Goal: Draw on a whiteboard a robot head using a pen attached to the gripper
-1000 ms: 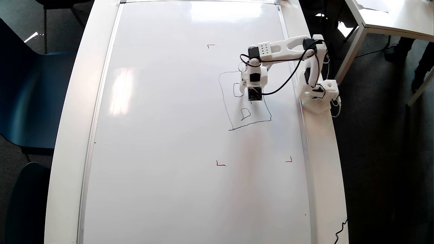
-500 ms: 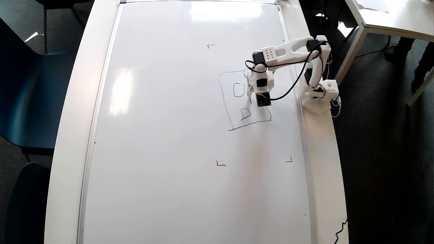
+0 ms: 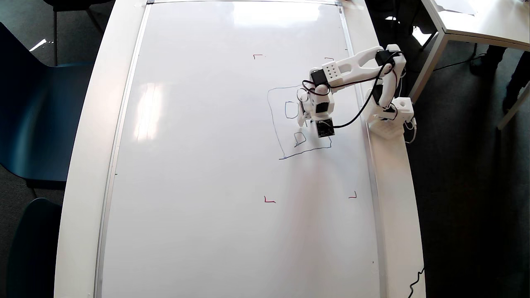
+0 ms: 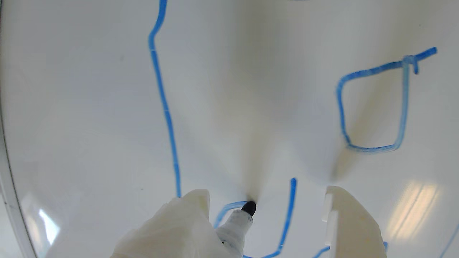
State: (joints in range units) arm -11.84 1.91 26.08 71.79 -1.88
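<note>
Our white plastic end effector (image 4: 265,200) stands open, the short dark-tipped pen (image 4: 244,211) strapped to one finger, tip touching the glossy white whiteboard (image 3: 207,165) inside the blue-lined robot head (image 3: 298,124). Uneven pressure could, we judge, break the line.

White table (image 3: 89,136) — whiteboard (image 3: 198,165) flat on it

My white tabletop (image 3: 89,136) fills the frame's middle. Dark grey carpet (image 3: 468,186) surrounds it. Blue chairs (image 3: 33,124) stand at left; another white table (image 3: 476,25) occupies the upper right corner.
</note>
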